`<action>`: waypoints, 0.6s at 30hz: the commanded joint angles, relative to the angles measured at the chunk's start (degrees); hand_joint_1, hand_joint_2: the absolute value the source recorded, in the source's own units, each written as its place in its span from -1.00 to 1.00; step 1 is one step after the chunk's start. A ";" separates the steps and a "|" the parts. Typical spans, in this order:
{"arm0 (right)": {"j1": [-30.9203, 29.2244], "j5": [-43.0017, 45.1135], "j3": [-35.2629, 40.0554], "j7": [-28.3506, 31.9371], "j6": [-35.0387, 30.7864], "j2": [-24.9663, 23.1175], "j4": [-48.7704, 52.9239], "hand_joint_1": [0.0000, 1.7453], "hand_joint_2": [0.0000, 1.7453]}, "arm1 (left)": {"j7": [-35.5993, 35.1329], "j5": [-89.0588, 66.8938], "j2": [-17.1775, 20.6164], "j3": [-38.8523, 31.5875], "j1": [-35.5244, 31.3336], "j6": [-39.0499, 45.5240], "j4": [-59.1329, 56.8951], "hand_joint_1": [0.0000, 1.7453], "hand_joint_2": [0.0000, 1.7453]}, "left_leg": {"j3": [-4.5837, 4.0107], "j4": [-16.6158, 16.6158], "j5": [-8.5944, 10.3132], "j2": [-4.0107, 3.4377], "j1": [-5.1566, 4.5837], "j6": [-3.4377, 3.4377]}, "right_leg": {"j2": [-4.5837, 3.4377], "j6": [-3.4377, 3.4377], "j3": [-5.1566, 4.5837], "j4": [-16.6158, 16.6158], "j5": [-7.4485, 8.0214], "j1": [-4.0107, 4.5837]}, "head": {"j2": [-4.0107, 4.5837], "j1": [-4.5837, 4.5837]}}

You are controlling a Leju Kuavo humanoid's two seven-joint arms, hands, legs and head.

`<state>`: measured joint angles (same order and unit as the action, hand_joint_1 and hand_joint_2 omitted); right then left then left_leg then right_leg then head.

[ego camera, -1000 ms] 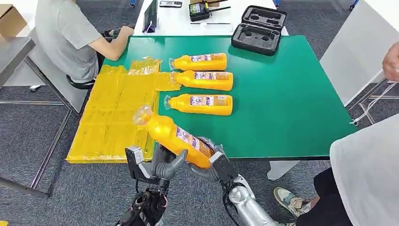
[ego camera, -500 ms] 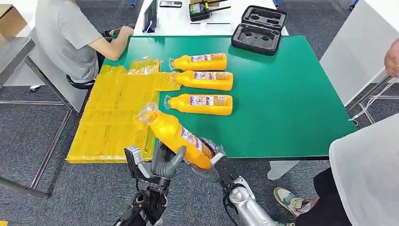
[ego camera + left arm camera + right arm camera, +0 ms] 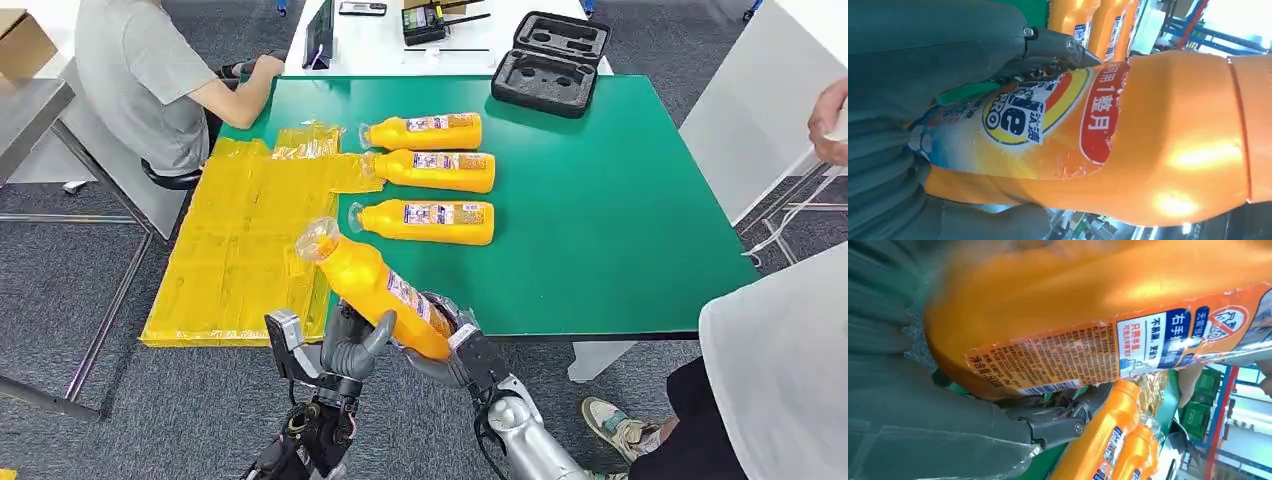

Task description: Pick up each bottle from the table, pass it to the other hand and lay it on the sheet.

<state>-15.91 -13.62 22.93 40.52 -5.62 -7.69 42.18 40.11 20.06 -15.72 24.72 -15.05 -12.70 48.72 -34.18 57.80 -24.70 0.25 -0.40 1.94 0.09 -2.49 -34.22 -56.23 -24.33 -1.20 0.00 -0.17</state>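
Tilting the bottle (image 3: 375,287) up slightly since a second ago — my right hand (image 3: 455,345) and left hand (image 3: 350,345) both grip it, handover underway.

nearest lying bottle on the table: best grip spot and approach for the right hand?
Grip the nearest lying bottle across its straight labelled body, with the hand coming down from above. It lies flat with its cap toward the yellow sheet, and its body sides show clear of the neighbouring bottle.
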 commanded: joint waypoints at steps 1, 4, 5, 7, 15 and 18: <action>-3.21 -0.32 -1.27 -0.52 -0.89 -0.53 -5.46 -1.00 1.00 | -0.11 -1.62 1.03 0.90 -1.45 -0.98 -2.25 1.00 1.00 | 0.17 0.00 -0.07 -0.08 0.08 -0.11 | -0.06 0.11 0.18 0.05 -0.03 0.09 | 0.00 0.00; -3.51 -0.29 -1.67 -0.52 -0.48 -0.71 -6.21 -1.00 1.00 | -0.11 -2.24 1.27 0.65 -1.23 -0.33 -1.72 1.00 1.00 | 0.19 -0.01 -0.07 -0.09 0.08 -0.11 | -0.08 0.12 0.19 0.05 -0.03 0.08 | 0.00 0.00; -3.55 -0.56 -1.99 -0.52 -0.55 -0.83 -6.35 -1.00 1.00 | -0.11 -3.19 1.34 0.23 -0.98 0.32 -1.17 1.00 1.00 | 0.17 0.00 -0.07 -0.07 0.07 -0.11 | -0.06 0.11 0.17 0.04 -0.03 0.07 | 0.00 0.00; -3.53 -0.55 -2.56 -0.52 -0.72 -1.04 -6.47 -1.00 1.00 | -0.11 -3.77 1.26 -0.46 -1.02 1.59 -1.33 1.00 1.00 | 0.25 0.00 -0.10 -0.11 0.10 -0.14 | -0.09 0.15 0.26 0.06 -0.05 0.11 | 0.00 0.00; -3.39 -0.75 -4.17 -0.52 -1.22 -1.93 -7.49 -1.00 1.00 | -0.11 -5.07 1.40 -2.22 -0.59 3.61 0.08 1.00 1.00 | 0.16 -0.03 -0.05 -0.09 0.06 -0.10 | -0.08 0.10 0.15 0.04 -0.02 0.06 | 0.00 0.00; -3.12 -1.34 -4.94 -0.52 -1.20 -2.23 -7.49 -1.00 1.00 | -0.11 -7.35 1.29 -3.30 0.20 5.73 1.98 1.00 1.00 | 0.22 -0.01 -0.10 -0.13 0.10 -0.14 | -0.12 0.14 0.22 0.05 -0.04 0.10 | 0.00 0.00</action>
<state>-16.74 -14.40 20.98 40.35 -6.51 -9.09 39.45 40.13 15.30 -15.72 23.89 -14.93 -9.25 48.89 -34.19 57.79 -24.70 0.25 -0.39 1.94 0.09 -2.49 -34.21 -56.24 -24.33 -1.20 0.00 -0.18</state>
